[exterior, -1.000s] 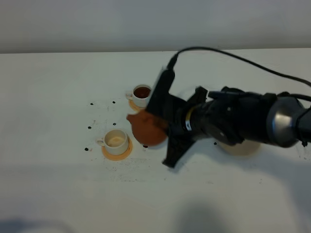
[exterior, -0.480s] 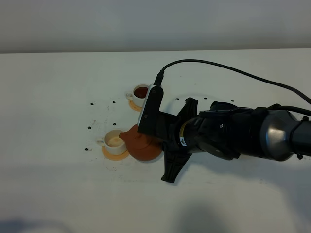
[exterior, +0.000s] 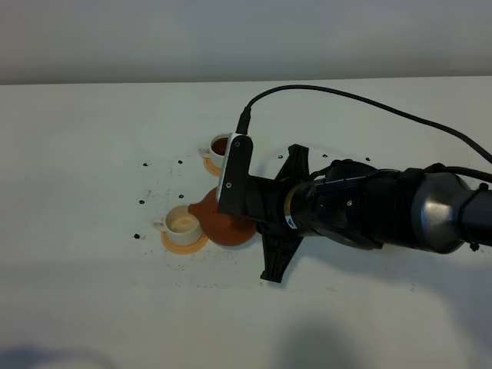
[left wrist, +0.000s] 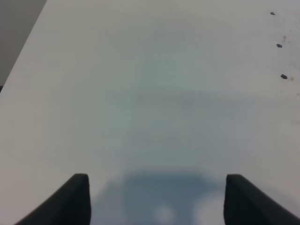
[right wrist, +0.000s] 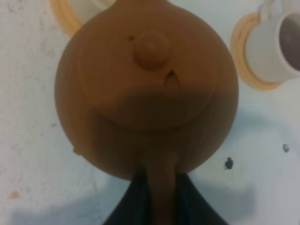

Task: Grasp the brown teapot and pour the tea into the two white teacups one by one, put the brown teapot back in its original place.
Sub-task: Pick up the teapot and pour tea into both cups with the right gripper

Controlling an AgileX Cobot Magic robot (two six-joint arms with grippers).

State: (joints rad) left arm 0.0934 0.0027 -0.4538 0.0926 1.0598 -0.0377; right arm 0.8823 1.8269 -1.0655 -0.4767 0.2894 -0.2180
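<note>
My right gripper (right wrist: 161,194) is shut on the loop handle of the brown teapot (exterior: 221,224), holding it right beside the near white teacup (exterior: 183,223), its spout at that cup's rim. In the right wrist view the teapot (right wrist: 145,89) fills the frame, lid knob up. The near cup shows a cream inside and stands on an orange-tan coaster (exterior: 178,244). The far white teacup (exterior: 222,146) holds dark tea; it also shows in the right wrist view (right wrist: 276,44). The pale beige disc coaster is hidden behind my right arm. My left gripper (left wrist: 157,201) is open and empty over bare table.
The white table (exterior: 92,123) has small black specks (exterior: 141,202) scattered around the cups. My right arm (exterior: 361,207) and its black cable (exterior: 369,104) reach across the middle from the right. The far cup's orange-tan coaster (right wrist: 243,61) lies close to the teapot.
My right gripper has carried the teapot away from the far cup, down and left to the near cup, and the arm has stretched further left, covering the beige coaster.
</note>
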